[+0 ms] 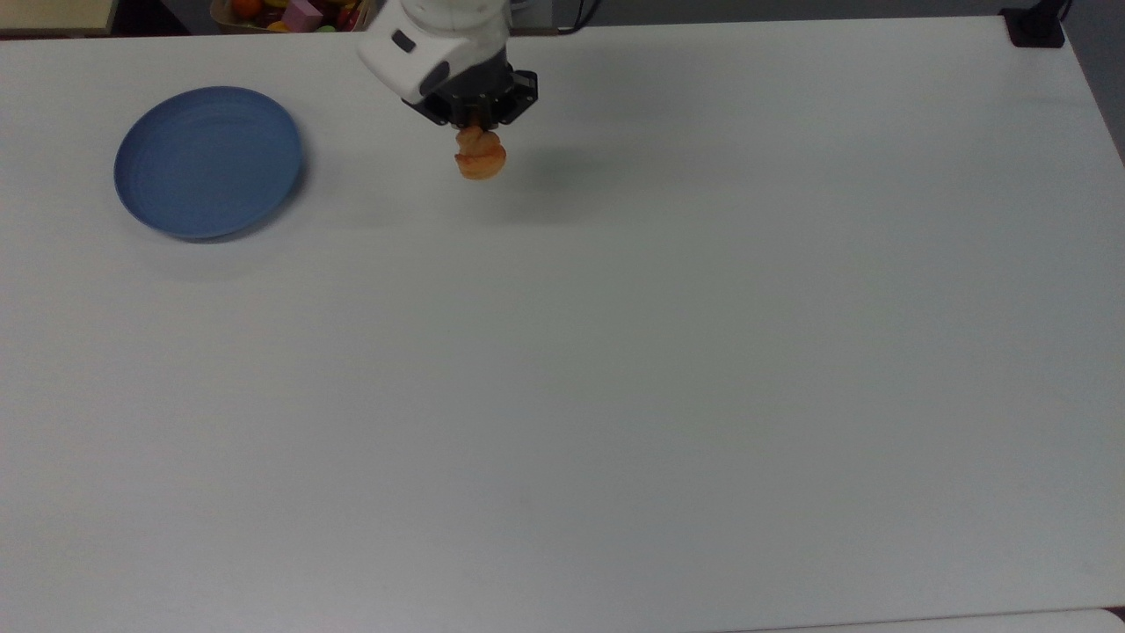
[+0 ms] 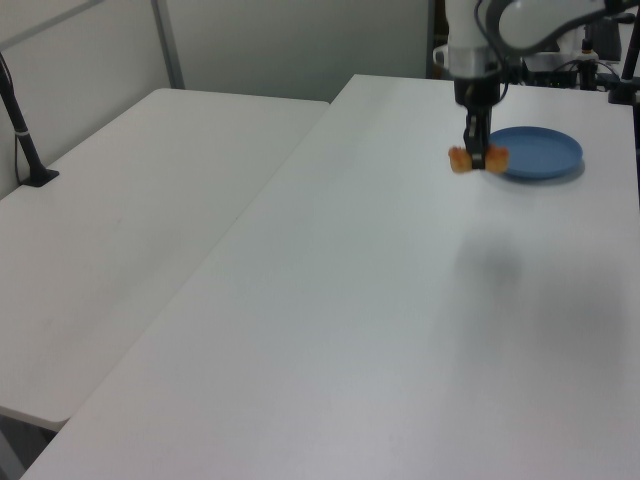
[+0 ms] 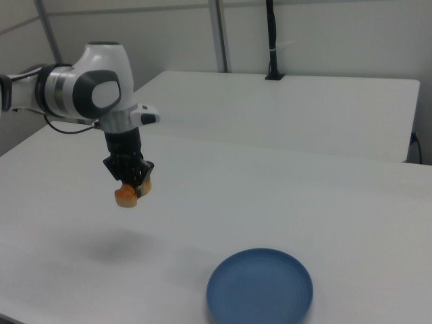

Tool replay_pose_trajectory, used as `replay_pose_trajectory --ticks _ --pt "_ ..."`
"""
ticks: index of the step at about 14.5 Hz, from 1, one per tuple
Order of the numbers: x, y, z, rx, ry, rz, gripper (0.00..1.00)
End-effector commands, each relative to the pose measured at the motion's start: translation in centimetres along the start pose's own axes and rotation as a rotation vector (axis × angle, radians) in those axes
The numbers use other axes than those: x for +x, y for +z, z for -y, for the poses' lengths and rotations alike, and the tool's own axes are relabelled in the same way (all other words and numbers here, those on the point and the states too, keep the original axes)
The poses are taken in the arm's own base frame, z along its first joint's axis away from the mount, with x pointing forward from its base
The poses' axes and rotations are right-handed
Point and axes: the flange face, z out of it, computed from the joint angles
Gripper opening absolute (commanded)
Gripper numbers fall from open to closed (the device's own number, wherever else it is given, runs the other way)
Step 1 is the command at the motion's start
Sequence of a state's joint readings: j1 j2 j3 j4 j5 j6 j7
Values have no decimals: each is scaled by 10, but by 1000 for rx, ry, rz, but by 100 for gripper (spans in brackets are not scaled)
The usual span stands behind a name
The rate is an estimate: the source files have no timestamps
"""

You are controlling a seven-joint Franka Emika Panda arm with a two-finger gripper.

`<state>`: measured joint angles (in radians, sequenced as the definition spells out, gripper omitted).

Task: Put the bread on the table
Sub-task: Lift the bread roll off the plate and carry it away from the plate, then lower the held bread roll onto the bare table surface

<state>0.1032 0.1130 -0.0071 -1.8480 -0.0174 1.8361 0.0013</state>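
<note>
While aloft, end effector (image 3: 129, 189) gripping bread (image 3: 125, 196).

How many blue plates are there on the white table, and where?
1. The blue plate lies on the table near the top view's upper left corner, apart from the bread held in the hand.

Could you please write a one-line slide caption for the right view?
End effector holds the bread in the air above the white table, away from the blue plate.
</note>
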Motion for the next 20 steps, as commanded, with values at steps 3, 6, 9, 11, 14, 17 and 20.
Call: replay_pose_trajectory --ticks 3,6,9,11,14,17,20 --pt "16 88 39 -82 50 19 0" --pt "18 128 43 -113 81 29 7" --pt "17 144 43 -116 94 50 37" --pt "17 145 43 -117 93 54 75" --pt "17 146 43 -117 93 55 100" --pt "17 144 43 -118 93 56 100" --pt "17 144 43 -118 93 58 100"
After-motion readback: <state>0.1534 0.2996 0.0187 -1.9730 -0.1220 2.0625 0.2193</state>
